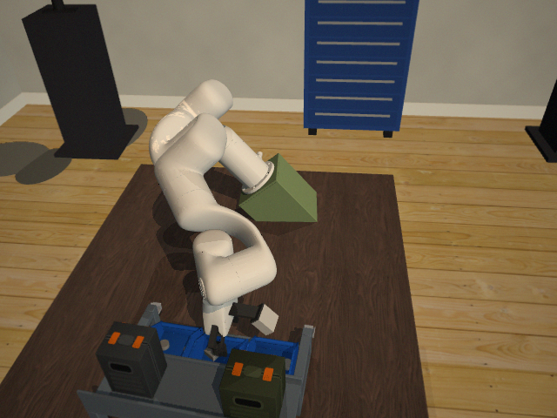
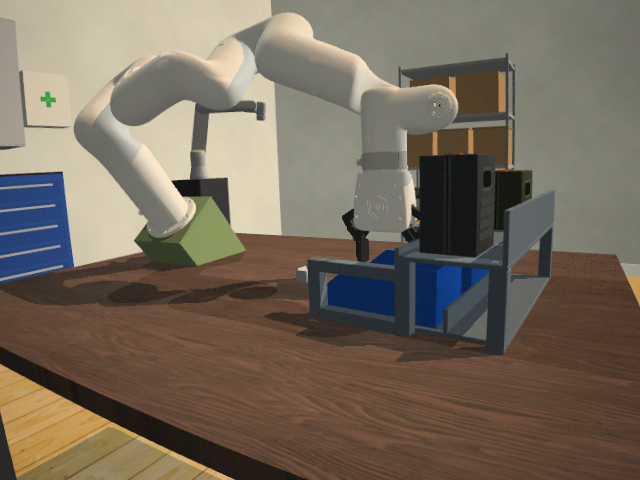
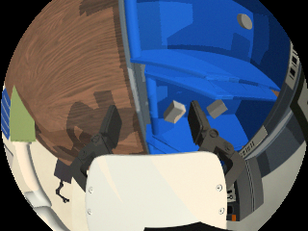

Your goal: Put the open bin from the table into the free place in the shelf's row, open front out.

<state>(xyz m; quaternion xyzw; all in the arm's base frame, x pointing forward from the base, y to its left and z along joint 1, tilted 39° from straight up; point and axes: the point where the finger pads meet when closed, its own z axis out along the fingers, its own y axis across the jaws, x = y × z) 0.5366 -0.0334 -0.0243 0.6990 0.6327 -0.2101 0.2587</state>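
Observation:
Three blue open bins stand side by side in the grey shelf (image 1: pixel 191 375) (image 2: pixel 404 302). No bin lies on the table. The middle bin (image 1: pixel 237 344) (image 3: pixel 168 133) sits in the row between the left bin (image 1: pixel 179 334) (image 2: pixel 356 295) and the right bin (image 1: pixel 271 345) (image 3: pixel 164 29). Its open front faces the robot base, and two grey parts (image 3: pixel 174 112) (image 3: pixel 217 109) lie in it. It looks about level; its rear is hidden under the board. My gripper (image 1: pixel 216 345) (image 2: pixel 387 244) (image 3: pixel 153 111) is open and empty. One finger is above the bin's inside, the other outside its front.
A dark case (image 1: pixel 131 361) (image 2: pixel 455 206) and an olive case (image 1: pixel 252 382) (image 2: pixel 513 198) stand on the board over the bins' rear ends, close to my gripper. Shelf side frames (image 1: pixel 305 351) rise beside the row. The green wedge (image 1: pixel 287 198) (image 2: pixel 191 237) carries the arm base.

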